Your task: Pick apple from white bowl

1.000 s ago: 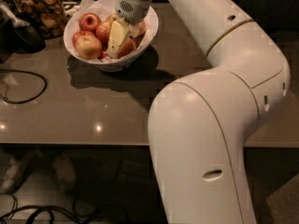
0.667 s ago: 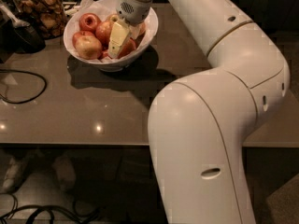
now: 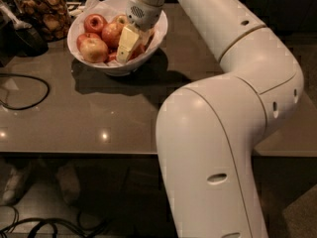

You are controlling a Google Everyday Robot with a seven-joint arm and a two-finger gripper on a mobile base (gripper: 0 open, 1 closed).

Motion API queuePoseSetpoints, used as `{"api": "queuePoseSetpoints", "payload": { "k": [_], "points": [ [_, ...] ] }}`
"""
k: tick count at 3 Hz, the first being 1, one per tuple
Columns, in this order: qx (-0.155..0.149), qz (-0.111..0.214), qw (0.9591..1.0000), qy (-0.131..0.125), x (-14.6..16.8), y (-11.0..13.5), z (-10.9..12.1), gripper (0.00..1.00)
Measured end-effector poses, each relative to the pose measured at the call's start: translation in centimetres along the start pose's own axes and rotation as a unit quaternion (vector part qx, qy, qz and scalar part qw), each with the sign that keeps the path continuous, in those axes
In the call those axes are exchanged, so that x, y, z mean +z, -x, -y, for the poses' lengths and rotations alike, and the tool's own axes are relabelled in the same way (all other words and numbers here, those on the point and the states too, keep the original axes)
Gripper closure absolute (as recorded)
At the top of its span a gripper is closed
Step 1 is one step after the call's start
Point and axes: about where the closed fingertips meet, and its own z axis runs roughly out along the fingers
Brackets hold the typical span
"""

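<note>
Camera view shows a gray counter [image 3: 99, 108] with a white bowl [image 3: 143, 58] near its far left side. The bowl is full of red and yellow apples. A jar [image 3: 42, 11] of brown snacks stands just beside the bowl, to its left.

A big white arm [image 3: 223, 133] bends over the counter and reaches into the bowl from above. The gripper [image 3: 126, 53] is down inside the bowl, on the right side of the pile, with its pale yellow tip pushed in among the fruit. An apple [image 3: 112, 33] sits right next to it on the left, maybe touching it. The gripper is spread partly open.

The reach into the bowl looks done. No apple is lifted up yet; all of them lie in the bowl. What seems to be left is to get a firm hold on one apple and lift it out over the rim.
</note>
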Motion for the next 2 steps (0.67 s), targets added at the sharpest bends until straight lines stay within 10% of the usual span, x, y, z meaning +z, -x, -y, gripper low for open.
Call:
{"api": "queuePoseSetpoints", "payload": {
  "k": [2],
  "points": [
    [0.002,-0.001,1.0,0.006,0.56,-0.13,0.23,0.38]
  ]
}}
